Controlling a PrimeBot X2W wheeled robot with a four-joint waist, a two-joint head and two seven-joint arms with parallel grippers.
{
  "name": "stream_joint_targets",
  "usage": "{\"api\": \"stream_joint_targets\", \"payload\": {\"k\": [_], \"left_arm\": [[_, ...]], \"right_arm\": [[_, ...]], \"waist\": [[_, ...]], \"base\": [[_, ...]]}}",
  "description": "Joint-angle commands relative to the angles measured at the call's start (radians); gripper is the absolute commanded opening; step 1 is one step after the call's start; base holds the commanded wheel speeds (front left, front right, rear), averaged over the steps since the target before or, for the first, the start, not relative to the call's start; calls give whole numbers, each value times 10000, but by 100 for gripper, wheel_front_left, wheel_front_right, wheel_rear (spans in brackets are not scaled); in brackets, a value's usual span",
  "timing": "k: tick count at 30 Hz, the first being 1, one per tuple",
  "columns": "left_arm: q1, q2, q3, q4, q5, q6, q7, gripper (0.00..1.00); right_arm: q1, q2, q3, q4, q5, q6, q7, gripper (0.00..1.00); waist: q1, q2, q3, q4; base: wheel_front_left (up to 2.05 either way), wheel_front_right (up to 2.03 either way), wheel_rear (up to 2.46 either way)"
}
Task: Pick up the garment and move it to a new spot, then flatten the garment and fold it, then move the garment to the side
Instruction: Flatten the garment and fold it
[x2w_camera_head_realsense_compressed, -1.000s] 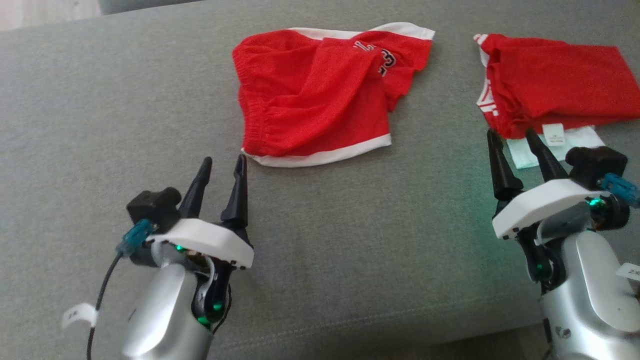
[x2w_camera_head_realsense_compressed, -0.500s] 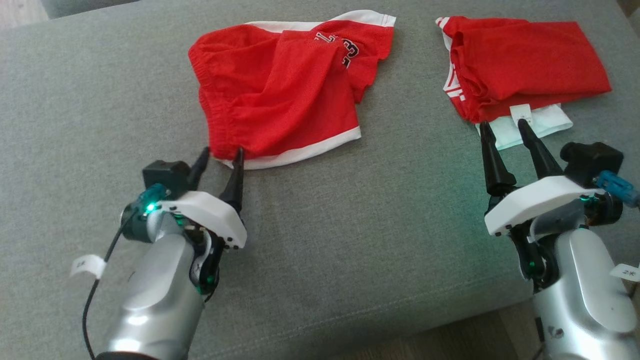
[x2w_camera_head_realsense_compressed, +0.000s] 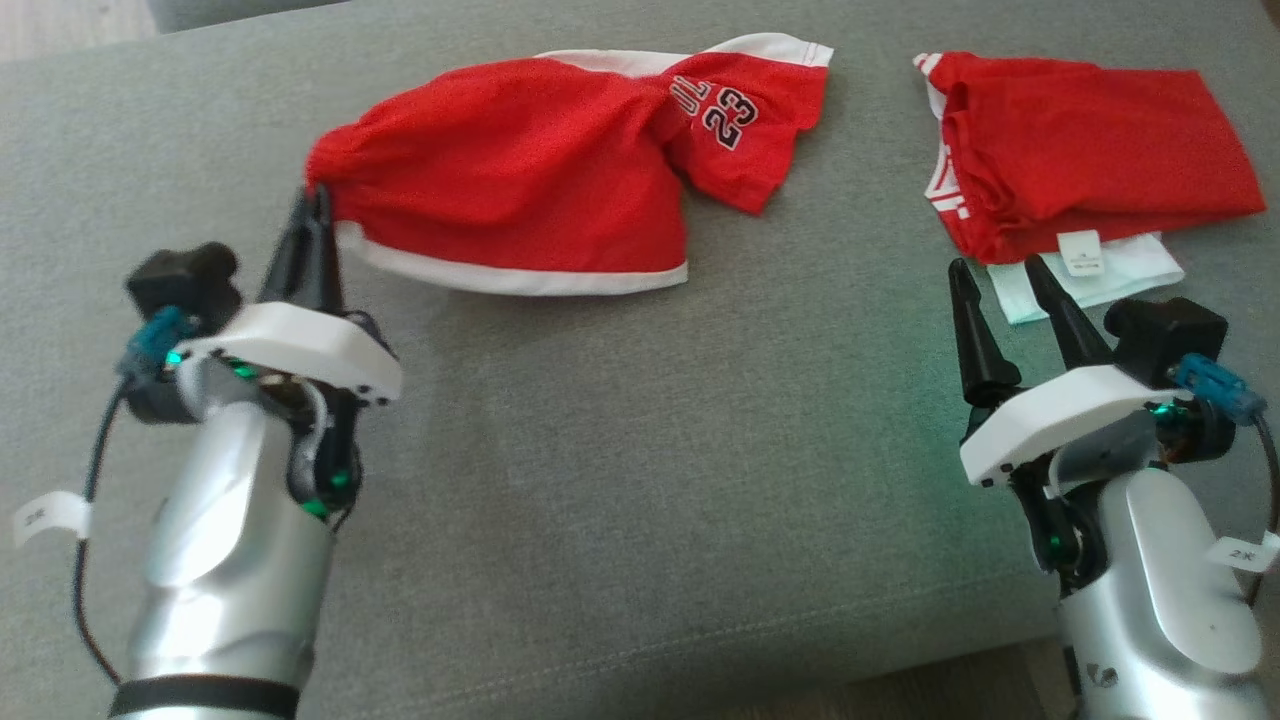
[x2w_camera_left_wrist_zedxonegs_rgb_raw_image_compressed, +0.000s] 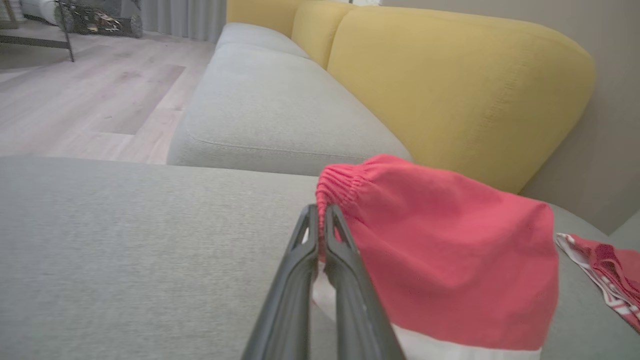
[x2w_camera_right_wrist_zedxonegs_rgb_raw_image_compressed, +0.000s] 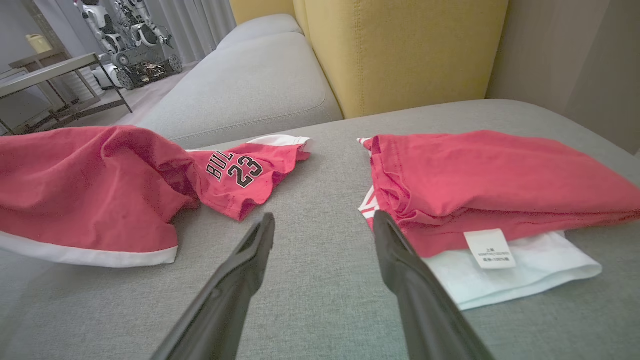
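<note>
The garment (x2w_camera_head_realsense_compressed: 560, 190) is a pair of red shorts with white hems and "23" printed on one leg, lying on the grey sofa seat (x2w_camera_head_realsense_compressed: 640, 450). My left gripper (x2w_camera_head_realsense_compressed: 312, 205) is shut on its elastic waistband corner at the left end, and that corner is raised off the seat. In the left wrist view the two dark fingers (x2w_camera_left_wrist_zedxonegs_rgb_raw_image_compressed: 300, 260) pinch the gathered waistband of the garment (x2w_camera_left_wrist_zedxonegs_rgb_raw_image_compressed: 450, 270). My right gripper (x2w_camera_head_realsense_compressed: 995, 272) stands open at the lower right, holding nothing. The right wrist view shows the garment (x2w_camera_right_wrist_zedxonegs_rgb_raw_image_compressed: 100, 190) to the left of the right gripper (x2w_camera_right_wrist_zedxonegs_rgb_raw_image_compressed: 324, 222).
A folded red garment (x2w_camera_head_realsense_compressed: 1090, 150) lies on a white one (x2w_camera_head_realsense_compressed: 1100, 275) at the right of the seat, just beyond my right fingertips. Yellow back cushions (x2w_camera_left_wrist_zedxonegs_rgb_raw_image_compressed: 450, 85) rise behind the seat. More grey sofa seat and wooden floor (x2w_camera_left_wrist_zedxonegs_rgb_raw_image_compressed: 75, 100) lie to the left.
My left gripper has gone forward to the shorts' near left corner, closed on the waistband and pulled it up and left, stretching the cloth out. The camera has shifted; the right gripper stays open.
</note>
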Motion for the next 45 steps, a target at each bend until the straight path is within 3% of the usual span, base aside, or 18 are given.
{"api": "stream_joint_targets", "payload": {"k": [1, 12, 20, 32, 37, 38, 39, 40, 45], "left_arm": [[-171, 370, 465, -421, 155, 65, -60, 0], [28, 705, 1503, -219, 665, 550, -62, 0], [91, 625, 1832, 308, 942, 901, -62, 0], [68, 609, 2257, 1241, 1224, 1072, -62, 0], [158, 470, 2280, 1475, 1339, 886, -62, 0], [154, 424, 2276, 1491, 1345, 827, -62, 28], [146, 381, 2283, 1463, 1359, 787, -62, 81], [143, 343, 2298, 1409, 1383, 772, -62, 100], [265, 101, 2451, 762, 1419, 640, -62, 100]], "right_arm": [[-118, 91, 249, -290, -59, 65, -139, 100], [-217, 136, 467, -205, -51, 65, -120, 100], [-363, 158, 746, -176, -74, 65, -119, 100], [-537, 176, 1069, -141, -86, 65, -120, 100], [-539, 179, 1099, -105, -105, 65, -109, 100], [-537, 179, 1106, -98, -106, 65, -107, 100], [-536, 180, 1113, -92, -103, 65, -111, 100], [-535, 180, 1120, -82, -99, 65, -113, 100], [-504, 181, 1153, -3, -89, 65, -137, 100]], "waist": [[0, 0, -12, 97], [0, 0, 162, 450], [0, 0, 336, 514], [0, 0, 602, 639], [0, 0, 583, 788], [0, 0, 572, 828], [0, 0, 559, 873], [0, 0, 541, 921], [0, 0, 382, 1220]], "base": [[0, 0, 0], [0, 0, 0], [0, 0, 0], [0, 0, 0], [0, 0, 0], [0, 0, 0], [0, 0, 0], [0, 0, 0], [0, 0, 0]]}}
